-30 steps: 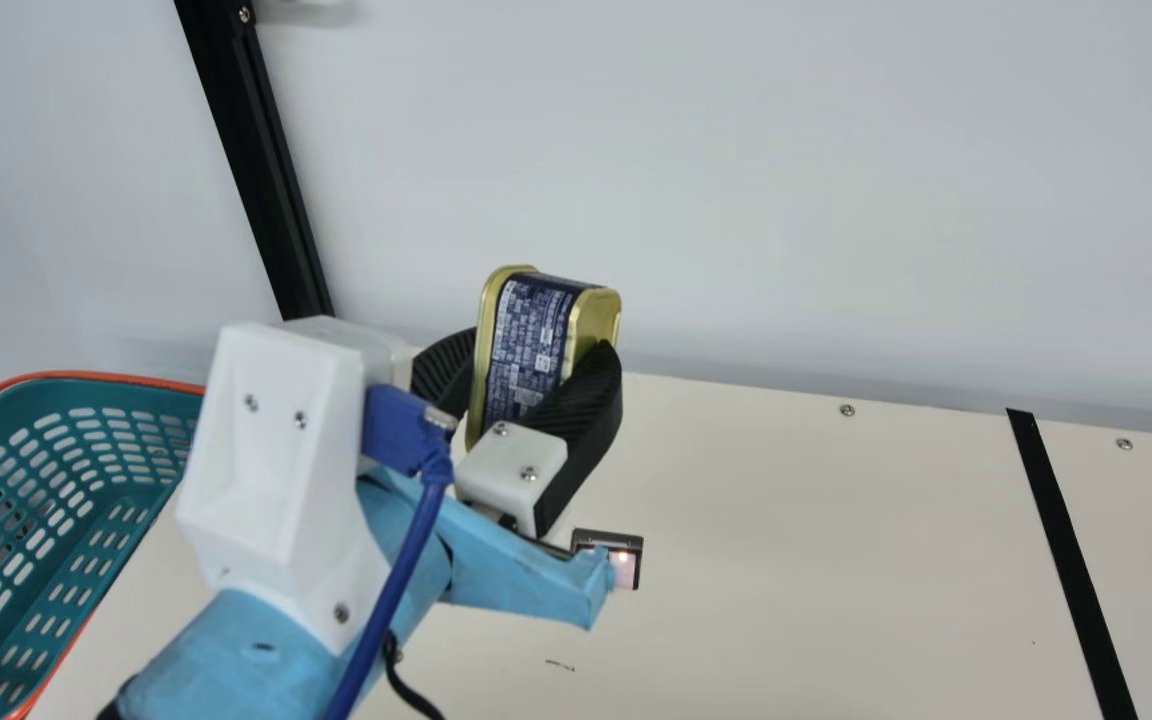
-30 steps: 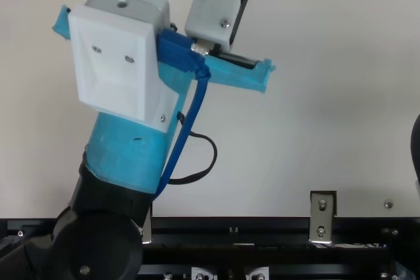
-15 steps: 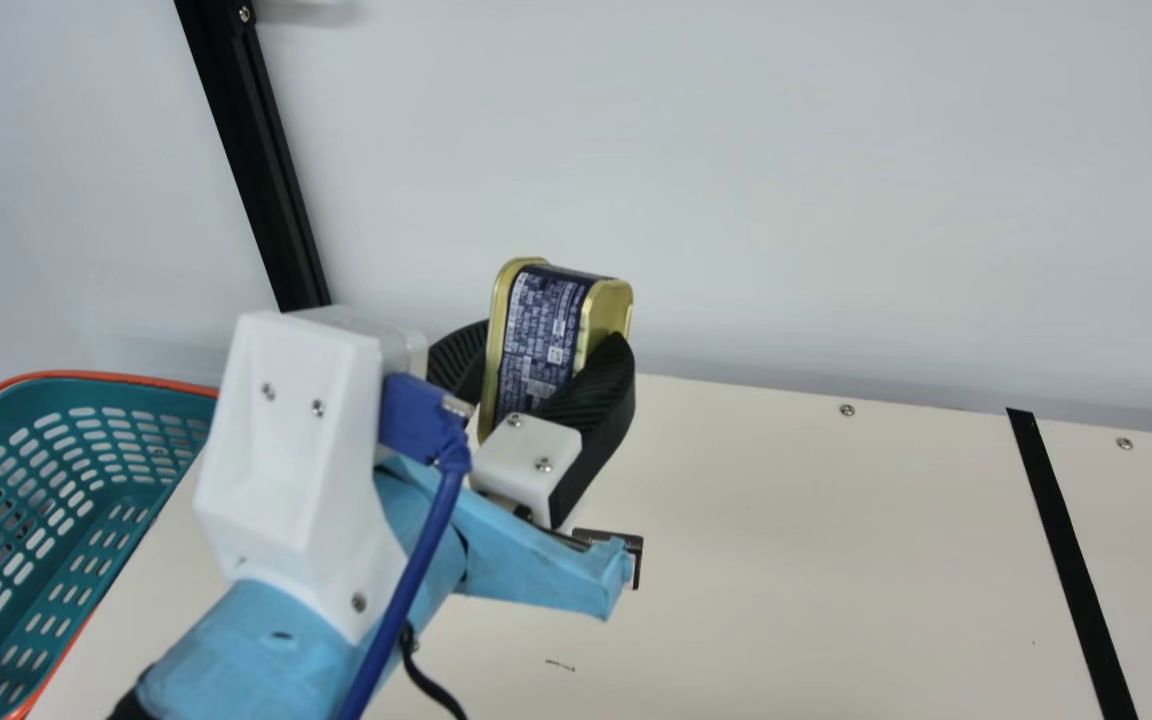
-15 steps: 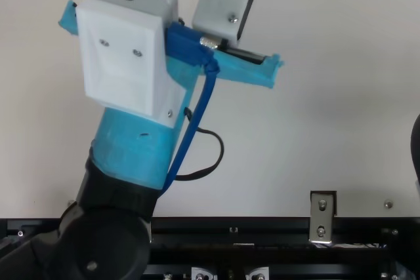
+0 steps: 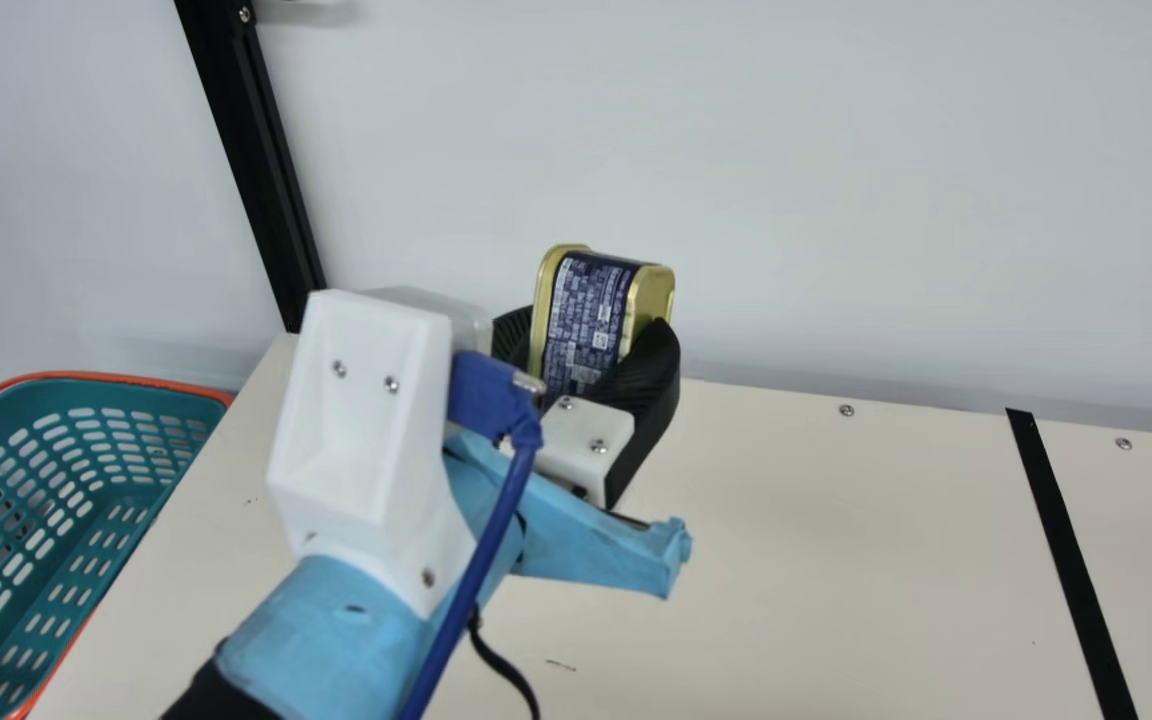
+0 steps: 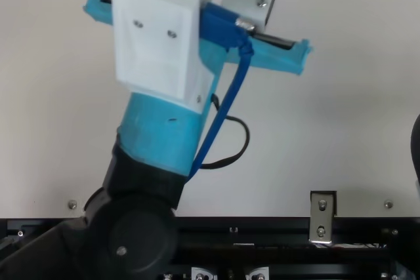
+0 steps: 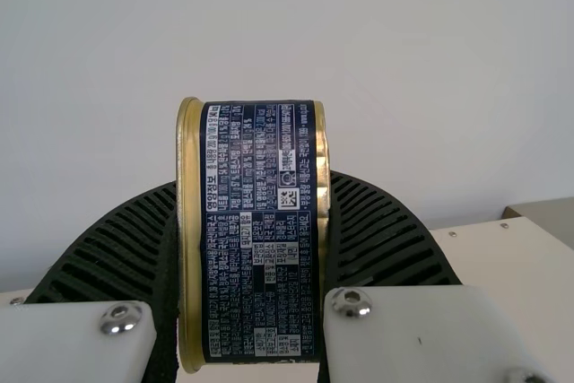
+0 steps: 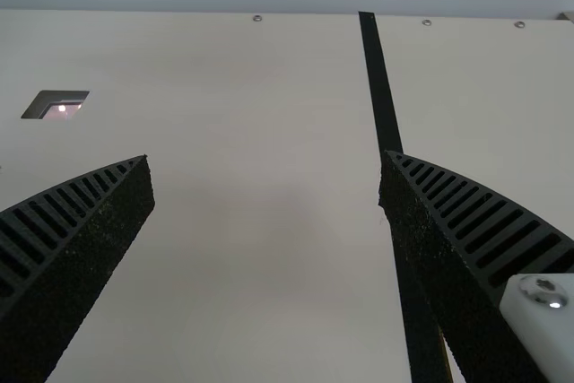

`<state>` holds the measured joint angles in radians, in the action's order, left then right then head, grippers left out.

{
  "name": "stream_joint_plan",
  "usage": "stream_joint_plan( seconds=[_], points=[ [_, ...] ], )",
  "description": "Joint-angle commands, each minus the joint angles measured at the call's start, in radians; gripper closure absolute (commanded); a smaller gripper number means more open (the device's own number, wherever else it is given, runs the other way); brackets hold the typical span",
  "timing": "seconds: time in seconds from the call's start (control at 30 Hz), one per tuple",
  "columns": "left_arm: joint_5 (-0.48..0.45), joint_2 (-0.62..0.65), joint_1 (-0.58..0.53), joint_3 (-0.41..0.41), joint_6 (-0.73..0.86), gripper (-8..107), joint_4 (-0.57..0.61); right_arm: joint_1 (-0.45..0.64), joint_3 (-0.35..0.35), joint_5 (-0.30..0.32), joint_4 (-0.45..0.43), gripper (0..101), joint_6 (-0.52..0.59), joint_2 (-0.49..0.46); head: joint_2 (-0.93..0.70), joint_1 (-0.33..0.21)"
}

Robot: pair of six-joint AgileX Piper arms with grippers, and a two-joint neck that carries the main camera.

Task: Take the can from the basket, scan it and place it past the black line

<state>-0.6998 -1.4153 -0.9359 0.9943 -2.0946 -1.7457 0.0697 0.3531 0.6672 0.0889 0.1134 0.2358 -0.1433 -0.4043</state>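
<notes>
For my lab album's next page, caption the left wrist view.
Left tool gripping a gold-rimmed can, dark label showing, between black ribbed fingers before a pale wall.

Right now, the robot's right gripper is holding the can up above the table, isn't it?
Wrong side: it's the left gripper that is holding the can, as the left wrist view shows. The can is indeed up above the table.

Slants left arm up from lower left of main view | holds left gripper tilted upward near centre, fingers clamped in a grip | spreads right gripper wide, fingers at lower left and lower right of right wrist view
</notes>
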Motion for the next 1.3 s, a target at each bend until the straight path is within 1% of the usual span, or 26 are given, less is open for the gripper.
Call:
stream_joint_plan(
  seconds=[0.0,0.27,0.5,0.9,1.07,1.23,1.27],
  points=[
    [0.001,-0.011,-0.001,0.010,0.000,89,0.001,0.000,0.000,0.000,0.000,0,0.000,0.000,0.013,-0.032],
    [0.000,-0.061,-0.002,0.047,0.000,89,0.001,0.000,0.000,0.000,0.000,0,0.000,0.000,0.013,-0.032],
    [-0.009,-0.091,-0.006,0.058,0.000,89,0.001,0.000,0.000,0.000,0.000,0,0.000,0.000,0.013,-0.032],
    [-0.022,-0.069,0.010,-0.004,0.000,89,0.001,0.000,0.000,0.000,0.000,0,0.000,0.000,0.013,-0.032],
    [0.013,-0.070,0.063,0.001,0.000,89,0.001,0.000,0.000,0.000,0.000,0,0.000,0.000,0.013,-0.032],
    [0.070,-0.101,0.146,0.043,0.000,89,0.002,0.000,0.000,0.000,0.000,0,0.000,0.000,0.013,-0.032],
    [0.070,-0.111,0.149,0.053,0.000,89,0.011,0.000,0.000,0.000,0.000,0,0.000,0.000,0.013,-0.032]
  ],
)
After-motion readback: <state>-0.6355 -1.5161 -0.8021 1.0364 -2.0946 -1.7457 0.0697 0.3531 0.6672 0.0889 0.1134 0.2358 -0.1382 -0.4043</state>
